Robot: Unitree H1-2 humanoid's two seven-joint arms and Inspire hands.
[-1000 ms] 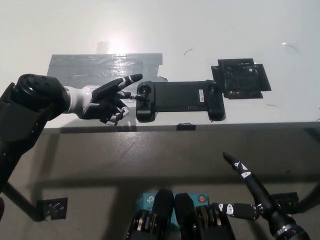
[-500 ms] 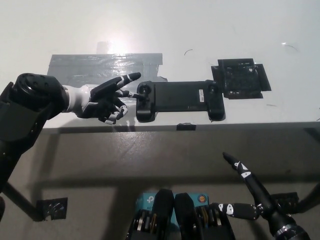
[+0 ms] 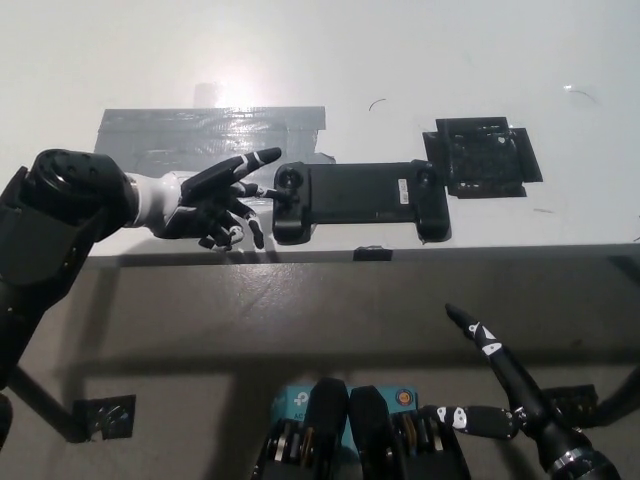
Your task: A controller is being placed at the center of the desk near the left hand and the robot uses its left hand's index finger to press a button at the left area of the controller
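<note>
Near the front edge of the white tabletop [image 3: 400, 60], seen from the head view: black controller [image 3: 360, 198], rigid, light, likely to slide when pushed, so press straight down on the left button. Left hand [image 3: 215, 200] just beside its left end, index extended, other fingers curled, empty. Right hand [image 3: 500, 385] low, fingers apart. Open room beyond; black mat [image 3: 482, 158] right.

Left hand [image 3: 205, 205] slightly shifted since a second ago: lower fingers [image 3: 240, 232] now uncurled and spread downward, extended finger tip a touch closer to the controller [image 3: 360, 198]
</note>
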